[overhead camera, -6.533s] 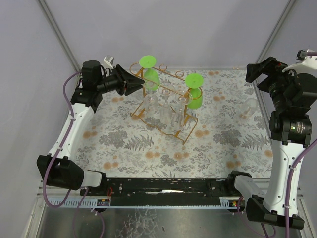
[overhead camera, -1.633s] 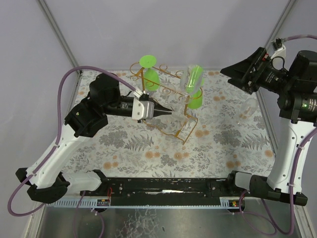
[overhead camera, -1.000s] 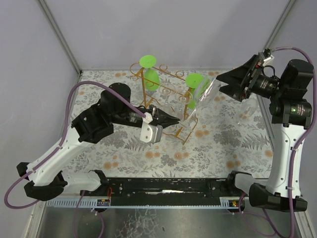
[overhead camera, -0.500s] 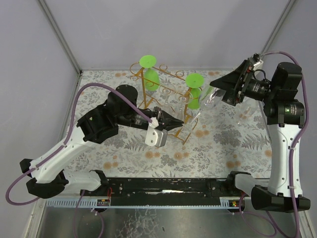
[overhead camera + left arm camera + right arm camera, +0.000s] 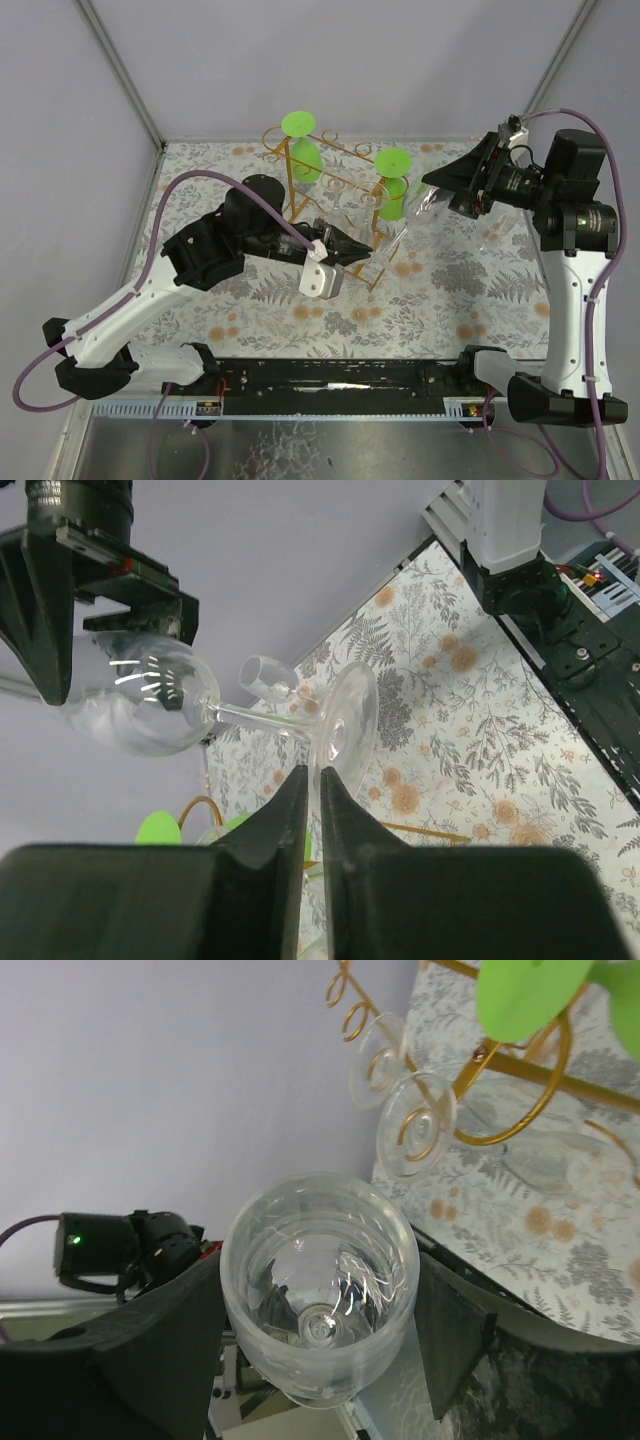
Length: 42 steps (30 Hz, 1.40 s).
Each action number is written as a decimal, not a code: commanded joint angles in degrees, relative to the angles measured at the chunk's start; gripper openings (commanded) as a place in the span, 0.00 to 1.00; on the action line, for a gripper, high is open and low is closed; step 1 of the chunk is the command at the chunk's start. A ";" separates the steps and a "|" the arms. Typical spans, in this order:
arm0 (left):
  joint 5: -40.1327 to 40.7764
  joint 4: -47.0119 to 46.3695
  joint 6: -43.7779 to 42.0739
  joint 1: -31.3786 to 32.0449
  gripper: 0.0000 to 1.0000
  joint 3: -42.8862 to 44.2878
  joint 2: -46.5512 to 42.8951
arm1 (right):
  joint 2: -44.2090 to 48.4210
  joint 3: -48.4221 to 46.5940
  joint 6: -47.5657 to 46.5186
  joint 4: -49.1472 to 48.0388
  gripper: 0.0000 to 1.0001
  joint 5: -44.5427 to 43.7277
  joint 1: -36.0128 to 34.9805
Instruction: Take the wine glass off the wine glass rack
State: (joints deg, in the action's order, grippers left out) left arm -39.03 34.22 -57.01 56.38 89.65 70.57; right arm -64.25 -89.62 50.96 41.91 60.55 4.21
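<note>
Looked like a robotics lab test cell, not anyone's home: plain grey walls (image 5: 350, 60) on bare metal struts (image 5: 120, 75), with a left arm (image 5: 120, 310) and right arm (image 5: 565, 310) bolted to a black rail (image 5: 330, 372), purple cables (image 5: 200, 175) trailing. The floral tablecloth (image 5: 450, 300) was the only homey bit.

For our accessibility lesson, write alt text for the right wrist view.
A clear wine glass, seen mouth-on, is held between the jaws of the right gripper. Behind it are the curled loops of the golden wine glass rack, a green glass foot and the floral table cover.
</note>
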 commanded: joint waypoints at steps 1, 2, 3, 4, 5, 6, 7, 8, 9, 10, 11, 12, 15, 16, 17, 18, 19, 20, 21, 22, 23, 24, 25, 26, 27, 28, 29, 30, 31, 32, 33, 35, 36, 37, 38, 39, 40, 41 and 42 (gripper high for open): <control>5.32 -10.29 2.43 0.40 0.18 -0.63 -1.01 | -1.45 -9.80 -8.94 10.10 0.35 -6.62 -0.52; 6.57 -11.48 4.22 0.41 0.28 -0.50 -0.92 | -2.24 -12.50 -10.49 11.86 0.35 -8.98 -0.52; 7.85 -12.48 6.12 0.40 0.41 -0.21 -0.87 | -3.07 -15.14 -11.66 13.39 0.35 -12.09 -0.52; 9.00 -13.34 7.94 0.44 0.53 0.08 -0.78 | -3.86 -18.27 -12.54 14.56 0.34 -14.54 -0.52; 10.28 -13.99 9.57 0.40 0.62 0.39 -0.69 | -4.71 -21.34 -13.15 15.56 0.33 -17.09 -0.52; 11.20 -14.67 11.27 0.37 0.70 0.61 -0.74 | -5.58 -24.57 -13.73 16.55 0.33 -19.61 -0.52; 12.24 -15.31 12.96 0.40 0.76 0.76 -0.76 | -6.67 -28.10 -14.23 17.58 0.32 -21.98 -0.52; 13.15 -15.78 14.69 0.40 0.80 1.01 -0.89 | -7.84 -32.05 -14.75 18.82 0.31 -24.65 -0.54; 13.97 -16.36 17.57 0.39 0.85 1.24 -1.00 | -8.99 -35.79 -15.34 20.19 0.31 -27.60 -0.52; 15.00 -16.78 19.67 0.32 0.86 1.77 -0.85 | -10.06 -39.20 -16.01 21.36 0.30 -30.88 -0.51; 16.18 -17.12 21.98 0.32 0.87 2.33 -0.84 | -10.85 -42.21 -16.63 22.25 0.30 -34.19 -0.51; 17.61 -17.51 23.71 0.34 0.88 3.24 -0.60 | -11.23 -44.10 -17.13 22.48 0.30 -37.06 -0.52; 21.77 -18.78 30.98 -0.34 0.89 5.03 0.03 | -10.30 -44.13 -18.57 20.61 0.29 -45.83 -0.52; 22.86 -19.17 32.93 -0.71 0.90 5.46 0.21 | -9.76 -43.12 -19.10 19.89 0.28 -48.46 -0.52; 23.76 -19.45 34.68 -1.25 0.90 5.91 0.40 | -9.23 -42.01 -19.71 19.20 0.27 -50.83 -0.52; 24.46 -19.53 36.36 -1.91 0.90 6.38 0.56 | -8.81 -40.90 -20.59 18.58 0.27 -53.19 -0.52; 24.75 -19.54 38.49 -2.85 0.90 6.84 0.73 | -8.45 -39.81 -21.96 18.14 0.27 -55.47 -0.52; 24.79 -19.54 40.61 -4.31 0.91 7.31 1.11 | -8.18 -38.59 -23.16 17.78 0.27 -57.82 -0.52; 24.73 -19.47 42.97 -5.92 0.91 7.97 1.38 | -7.88 -37.43 -24.35 17.32 0.27 -60.05 -0.52; 24.58 -19.16 45.03 -7.40 0.91 8.63 1.81 | -7.53 -35.33 -25.56 16.46 0.27 -62.15 -0.52; 24.50 -18.78 47.02 -8.87 0.91 9.46 2.32 | -7.03 -33.36 -26.76 15.23 0.27 -64.13 -0.52; 24.28 -18.35 49.00 -10.37 0.92 10.25 2.74 | -6.31 -30.93 -28.06 13.65 0.27 -65.87 -0.52; 23.69 -17.93 50.71 -12.02 0.91 10.90 3.26 | -5.61 -28.32 -29.08 10.99 0.27 -67.40 -0.52; 22.87 -17.49 52.29 -13.21 0.92 11.54 3.65 | -5.02 -25.71 -30.18 8.94 0.27 -68.75 -0.52; 22.52 -17.06 53.56 -14.49 0.92 12.07 3.92 | -4.52 -23.24 -31.04 6.83 0.26 -70.16 -0.52; 22.37 -16.59 54.48 -15.49 0.93 12.51 4.27 | -4.13 -20.86 -31.99 4.77 0.27 -70.92 -0.52; 22.27 -16.22 55.28 -16.38 0.95 12.83 4.43 | -3.99 -18.62 -32.73 2.87 0.26 -71.52 -0.52; 22.11 -15.85 55.89 -17.26 0.97 12.99 4.61 | -4.00 -16.65 -33.33 0.82 0.26 -71.96 -0.52; 22.00 -15.58 56.55 -17.98 0.99 13.11 4.66 | -4.16 -14.95 -33.83 -1.07 0.26 -72.31 -0.52; 21.98 -15.21 57.47 -18.67 1.00 13.31 4.70 | -4.46 -13.28 -34.41 -2.80 0.26 -72.43 -0.52; 22.17 -14.82 58.11 -19.35 1.00 13.34 4.83 | -4.74 -11.71 -34.89 -4.71 0.26 -72.54 -0.52; 22.16 -14.18 60.16 -20.92 1.00 13.33 4.79 | -5.29 -8.64 -35.79 -8.67 0.27 -72.67 -0.56; 22.13 -13.69 61.13 -21.70 1.00 13.39 4.84 | -5.43 -6.96 -36.22 -10.90 0.27 -72.68 -0.60; 22.15 -13.02 62.16 -22.84 1.00 13.42 4.87 | -5.59 -5.42 -36.63 -13.00 0.27 -72.64 -0.71; 21.85 -12.43 63.21 -23.86 1.00 13.46 4.92 | -5.74 -3.59 -37.13 -14.97 0.27 -72.60 -0.96; 21.66 -11.48 64.17 -24.82 1.00 13.46 4.93 | -5.91 -1.94 -37.51 -16.87 0.27 -72.68 -1.43; 21.51 -10.74 64.88 -25.63 1.00 13.48 4.93 | -6.20 -0.60 -38.07 -18.32 0.27 -72.87 -1.93; 21.33 -10.15 65.34 -26.36 1.00 13.46 4.89 | -6.50 0.67 -38.78 -19.60 0.26 -73.25 -2.77; 21.19 -9.67 65.62 -26.89 1.00 13.43 4.82 | -6.72 2.04 -39.54 -21.08 0.26 -73.90 -3.63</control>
State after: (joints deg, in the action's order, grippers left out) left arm -16.97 21.28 3.79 31.97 101.51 75.59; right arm -70.85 -90.67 15.14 34.79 -10.72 3.25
